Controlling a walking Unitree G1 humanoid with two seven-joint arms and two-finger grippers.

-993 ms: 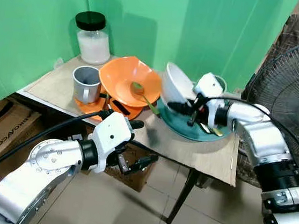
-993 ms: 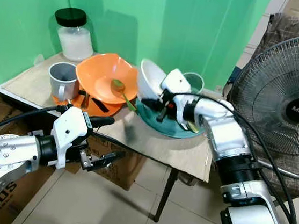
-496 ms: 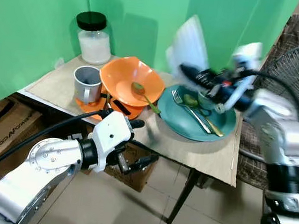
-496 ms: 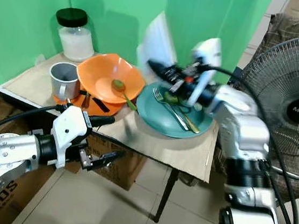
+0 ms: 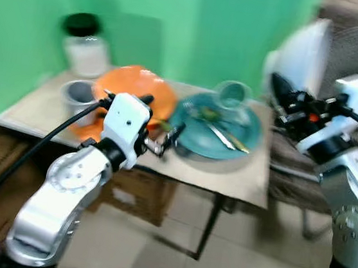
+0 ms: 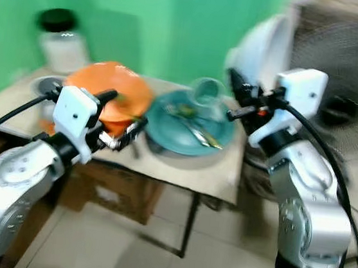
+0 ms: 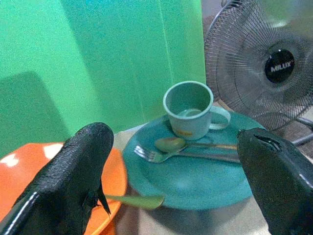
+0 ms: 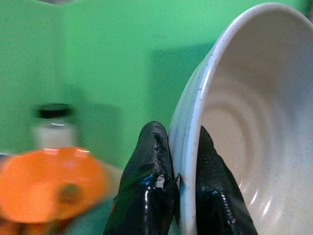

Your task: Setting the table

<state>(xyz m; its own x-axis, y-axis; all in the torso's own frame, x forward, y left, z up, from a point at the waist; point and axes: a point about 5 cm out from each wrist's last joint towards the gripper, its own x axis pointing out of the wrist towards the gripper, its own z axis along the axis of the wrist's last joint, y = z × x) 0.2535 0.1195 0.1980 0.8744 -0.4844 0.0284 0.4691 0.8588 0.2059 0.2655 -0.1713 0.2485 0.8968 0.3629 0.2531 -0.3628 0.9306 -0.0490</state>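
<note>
While the head views are blurring, the right gripper (image 6: 235, 92) is pinching the rim of the white bowl (image 8: 244, 127) between its fingers and holding it on edge in the air, up and to the right of the teal plate (image 7: 195, 178), probably to free that plate for a place setting. The left gripper (image 5: 159, 141) is hovering just left of the teal plate with its fingers spread wide and empty, facing the teal mug (image 7: 190, 110), fork (image 7: 151, 154) and spoon (image 7: 171, 144) sitting on the plate, seemingly ready for them.

White bowl (image 8: 234, 122): held on edge in the air, right of the table, rim pinched.
Teal plate (image 7: 195, 181): flat on the table's right part, carrying a teal mug (image 7: 191, 108), fork (image 7: 161, 154) and spoon (image 7: 172, 144).
Orange bowl (image 5: 129, 84): left of the plate, green spoon (image 7: 134, 200) inside.
</note>
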